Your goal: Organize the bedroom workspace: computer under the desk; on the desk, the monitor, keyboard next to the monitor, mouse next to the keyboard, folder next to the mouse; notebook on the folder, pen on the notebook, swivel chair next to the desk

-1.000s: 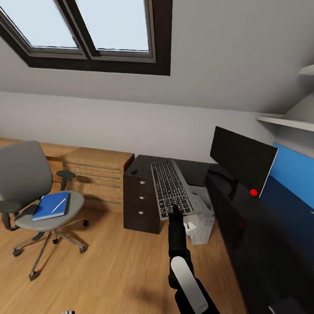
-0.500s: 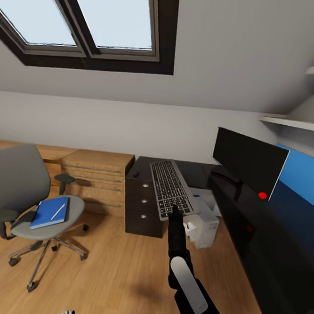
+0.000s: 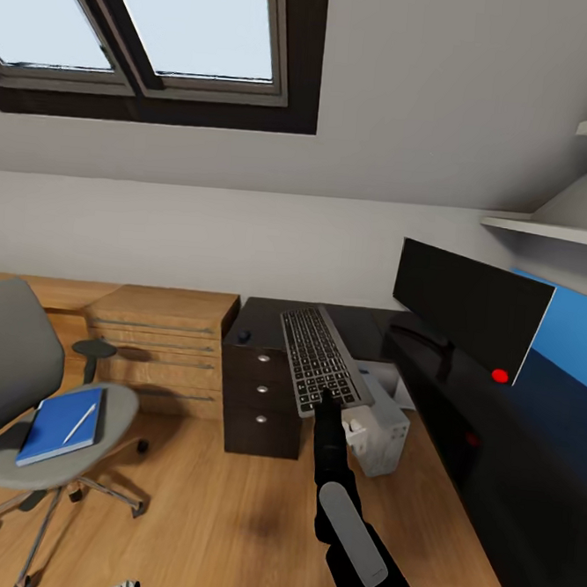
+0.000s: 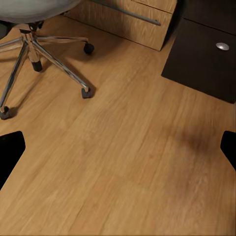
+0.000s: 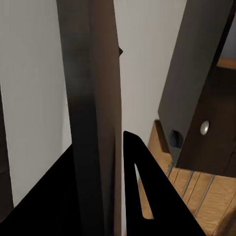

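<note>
Two arms belonged to our rig, and our right gripper (image 3: 325,400) was clamped on the near short end of the keyboard (image 3: 318,357), holding it in the air in front of the desk (image 3: 461,413), keys facing up and its far end raised toward the wall. In the right wrist view the keyboard (image 5: 93,118) ran edge-on between the dark fingers (image 5: 140,196). Our left gripper (image 4: 118,152) hung over bare wood plank floor (image 4: 123,167) with its jaws spread wide, holding nothing.

On the glossy black desk top stood the monitor (image 3: 469,309), upright, its screen dark. A small dark mouse (image 3: 244,335) sat on the desk's left end above the black drawer unit (image 3: 261,406). Under the desk, just right of that unit, stood the light grey computer (image 3: 380,424).

Well apart to the left was the swivel chair (image 3: 21,396), with the blue folder (image 3: 58,425) flat on its grey seat and the white pen (image 3: 79,423) lying on the folder. We could not tell whether the notebook was there. Behind the chair stood a light-wood dresser (image 3: 161,349).
</note>
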Controlling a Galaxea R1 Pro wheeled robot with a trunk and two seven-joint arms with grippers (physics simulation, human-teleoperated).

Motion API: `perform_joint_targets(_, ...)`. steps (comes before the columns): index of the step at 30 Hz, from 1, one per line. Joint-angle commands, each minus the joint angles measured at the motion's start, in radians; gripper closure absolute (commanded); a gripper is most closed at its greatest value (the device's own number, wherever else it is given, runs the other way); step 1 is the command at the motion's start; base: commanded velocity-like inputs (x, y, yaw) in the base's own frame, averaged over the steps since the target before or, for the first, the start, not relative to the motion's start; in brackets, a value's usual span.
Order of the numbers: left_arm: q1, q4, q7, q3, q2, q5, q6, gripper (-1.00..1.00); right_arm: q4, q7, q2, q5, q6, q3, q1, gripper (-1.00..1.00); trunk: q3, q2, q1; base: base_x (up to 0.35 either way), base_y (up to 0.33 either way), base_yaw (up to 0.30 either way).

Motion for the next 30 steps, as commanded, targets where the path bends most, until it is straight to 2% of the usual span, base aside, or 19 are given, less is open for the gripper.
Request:
perform_joint_targets(1, -0.001, -0.001, 0.004, -0.004, 0.001, 0.011, -0.007, -1.0, -0.001, 0.002, 0.0, -0.004, -0.006, 0.002, -0.001, 1.0, -0.001, -0.001, 0.001, 0.319, 0.003, 0.0)
perform_joint_targets(10, -0.001, 0.001, 0.004, -0.004, 0.0, 0.012, -0.007, -1.0, 0.002, 0.001, 0.0, -0.003, -0.006, 0.002, -0.001, 1.0, -0.001, -0.001, 0.001, 0.319, 0.001, 0.0)
perform_joint_targets(17, -0.001, 0.001, 0.004, -0.004, 0.0, 0.012, -0.007, -1.0, 0.058, 0.001, 0.0, -0.005, -0.005, 0.001, -0.001, 1.0, -0.001, -0.001, 0.001, 0.319, 0.0, 0.0)
perform_joint_targets(28, -0.001, 0.002, 0.004, -0.005, 0.0, 0.012, -0.007, -1.0, 0.057, 0.002, 0.0, -0.007, -0.007, -0.002, -0.001, 1.0, -0.001, -0.001, 0.001, 0.32, 0.0, 0.0)
perform_joint_targets(30, -0.001, 0.002, 0.004, -0.005, 0.0, 0.012, -0.007, -1.0, 0.056, 0.002, 0.0, -0.018, -0.007, -0.002, -0.001, 1.0, -0.001, -0.001, 0.001, 0.32, 0.044, 0.0)
